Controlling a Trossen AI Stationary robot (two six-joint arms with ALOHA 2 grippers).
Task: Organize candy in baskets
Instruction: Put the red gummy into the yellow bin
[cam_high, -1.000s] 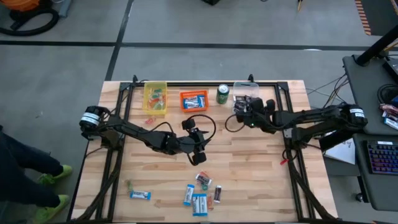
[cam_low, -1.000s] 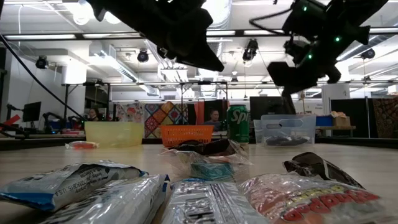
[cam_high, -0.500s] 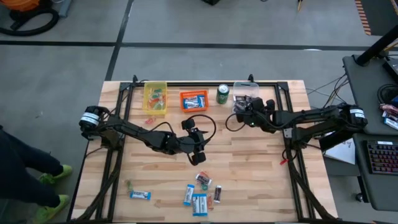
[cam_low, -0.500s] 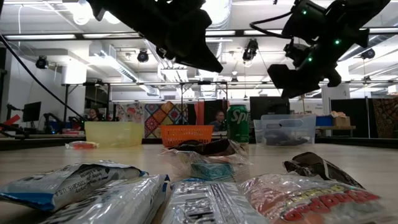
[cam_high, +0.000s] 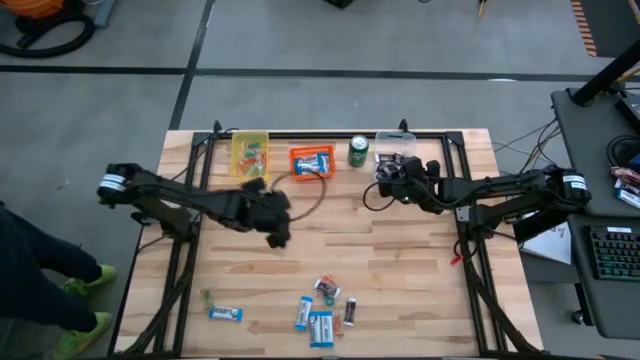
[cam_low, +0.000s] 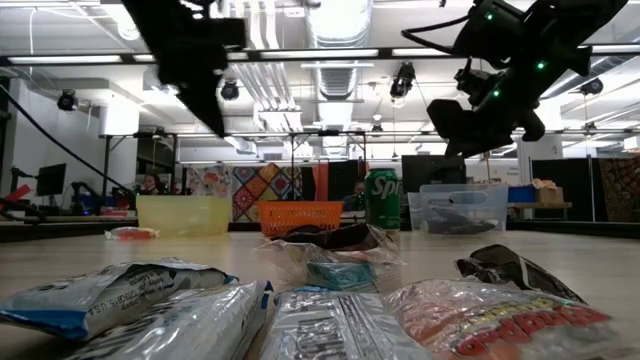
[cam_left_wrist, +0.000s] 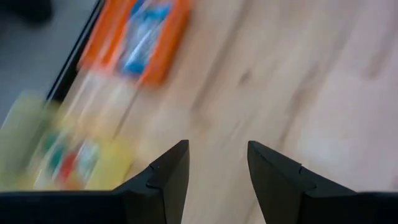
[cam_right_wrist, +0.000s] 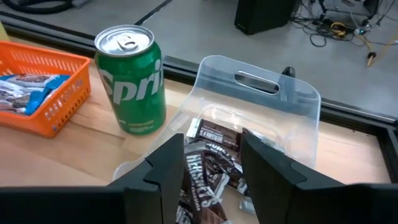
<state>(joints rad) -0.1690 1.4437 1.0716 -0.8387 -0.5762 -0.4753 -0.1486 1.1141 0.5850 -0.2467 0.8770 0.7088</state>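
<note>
Table (cam_high: 400, 270): I had bare wood mid-table, with the loose candy (cam_high: 322, 312) scattered along the near edge.
Baskets: yellow basket (cam_high: 250, 157), orange basket (cam_high: 312, 161) and clear basket (cam_right_wrist: 261, 134) sat in a row at the far edge, a green can (cam_right_wrist: 132, 78) between orange and clear.
Left gripper (cam_left_wrist: 214, 168): I had it hanging over bare wood near the yellow and orange baskets, fingers spread, nothing between them.
Right gripper (cam_right_wrist: 214, 158): I held it right above the clear basket, fingers parted and empty, dark bars (cam_right_wrist: 208, 168) lying in the basket below.
Handling: I judged the wrappers light, crinkly and slippery, so I'd pinch each piece across its narrow middle, not by the flimsy sealed ends.
</note>
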